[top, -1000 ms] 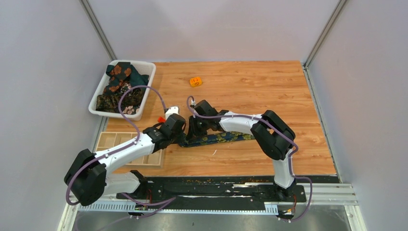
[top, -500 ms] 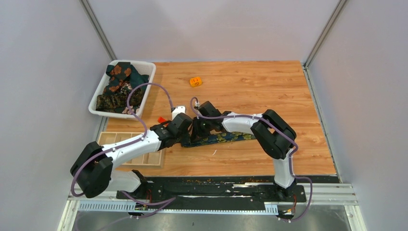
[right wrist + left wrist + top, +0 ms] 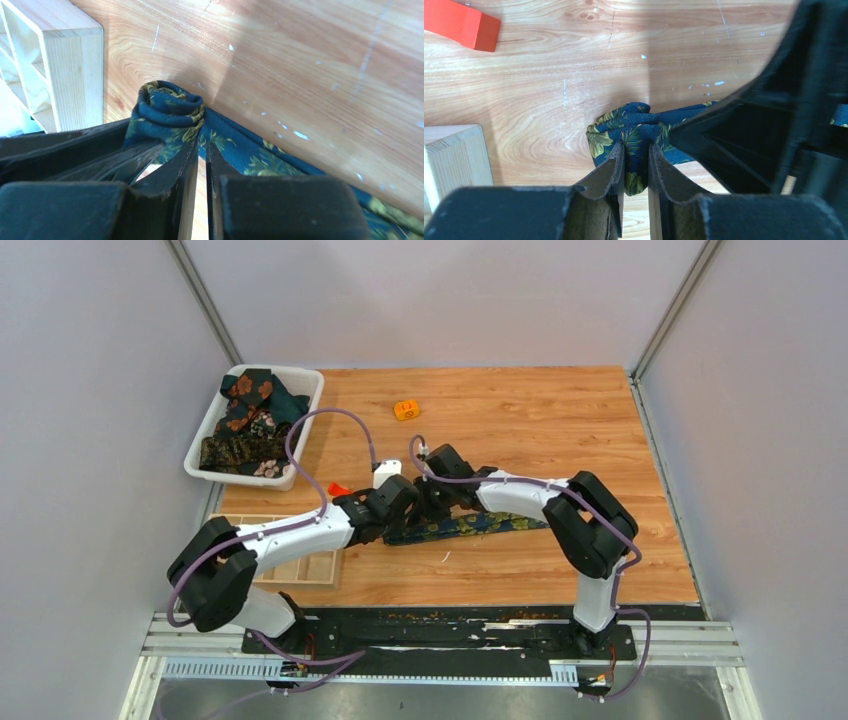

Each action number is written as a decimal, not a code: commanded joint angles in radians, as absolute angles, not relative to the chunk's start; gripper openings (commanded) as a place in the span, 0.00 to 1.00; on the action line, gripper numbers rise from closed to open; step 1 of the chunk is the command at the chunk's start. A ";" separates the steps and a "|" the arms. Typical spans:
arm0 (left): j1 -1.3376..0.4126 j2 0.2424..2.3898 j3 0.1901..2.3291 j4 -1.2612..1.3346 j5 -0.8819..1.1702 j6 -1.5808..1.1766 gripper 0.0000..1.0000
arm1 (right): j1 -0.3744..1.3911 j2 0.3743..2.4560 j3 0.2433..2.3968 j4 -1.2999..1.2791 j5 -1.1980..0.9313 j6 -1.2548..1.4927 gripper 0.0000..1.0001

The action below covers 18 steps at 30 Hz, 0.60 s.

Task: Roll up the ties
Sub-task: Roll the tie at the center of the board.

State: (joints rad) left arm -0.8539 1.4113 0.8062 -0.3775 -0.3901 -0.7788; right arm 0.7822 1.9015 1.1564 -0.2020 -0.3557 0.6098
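The navy floral tie's [image 3: 634,125] soft coiled end is clamped by the narrowed left pincer [image 3: 636,150], its flat strip by the near-closed right pincer [image 3: 201,147]; both are displaced rightward.

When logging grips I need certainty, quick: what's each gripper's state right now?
Left gripper: closed on the tie, at its rolled end.
Right gripper: nearly closed, tips pinching the tie beside the roll.
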 commanded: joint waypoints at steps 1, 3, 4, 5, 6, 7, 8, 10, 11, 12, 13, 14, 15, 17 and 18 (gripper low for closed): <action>-0.879 1.458 0.845 -0.374 -0.417 -0.810 0.05 | 0.748 1.776 1.137 -0.240 -0.308 0.559 0.13; -0.887 1.477 0.854 -0.372 -0.419 -0.811 0.05 | 0.734 1.745 1.125 -0.262 -0.289 0.544 0.13; -0.891 1.485 0.859 -0.371 -0.420 -0.811 0.05 | 0.726 1.731 1.119 -0.271 -0.281 0.536 0.13; -0.897 1.492 0.864 -0.369 -0.420 -0.811 0.05 | 0.718 1.718 1.110 -0.276 -0.275 0.532 0.14; -0.902 1.498 0.868 -0.366 -0.420 -0.812 0.05 | 0.710 1.708 1.101 -0.280 -0.272 0.528 0.14; -0.907 1.504 0.872 -0.364 -0.420 -0.813 0.05 | 0.703 1.697 1.091 -0.282 -0.271 0.526 0.14; -0.910 1.510 0.875 -0.359 -0.417 -0.814 0.06 | 0.694 1.690 1.078 -0.281 -0.272 0.523 0.14; -0.915 1.525 0.885 -0.356 -0.409 -0.813 0.07 | 0.683 1.678 1.062 -0.280 -0.274 0.522 0.14; -0.917 1.533 0.890 -0.352 -0.405 -0.812 0.08 | 0.679 1.674 1.055 -0.277 -0.275 0.519 0.14; -0.919 1.541 0.894 -0.348 -0.399 -0.810 0.10 | 0.676 1.672 1.048 -0.274 -0.278 0.520 0.14; -0.921 1.545 0.897 -0.345 -0.394 -0.809 0.12 | 0.673 1.672 1.043 -0.271 -0.282 0.519 0.15; -0.925 1.550 0.899 -0.339 -0.390 -0.808 0.16 | 0.672 1.672 1.039 -0.267 -0.287 0.519 0.15; -0.926 1.550 0.899 -0.332 -0.384 -0.808 0.21 | 0.671 1.672 1.035 -0.262 -0.291 0.519 0.15; -0.931 1.549 0.898 -0.326 -0.382 -0.810 0.25 | 0.670 1.676 1.031 -0.255 -0.299 0.519 0.16; -0.932 1.547 0.899 -0.324 -0.379 -0.809 0.27 | 0.671 1.677 1.029 -0.252 -0.301 0.520 0.16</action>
State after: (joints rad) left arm -0.9157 1.5280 0.8822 -0.3508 -0.4236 -0.7834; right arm 0.6704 1.7016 1.0332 -0.2733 -0.2928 0.5388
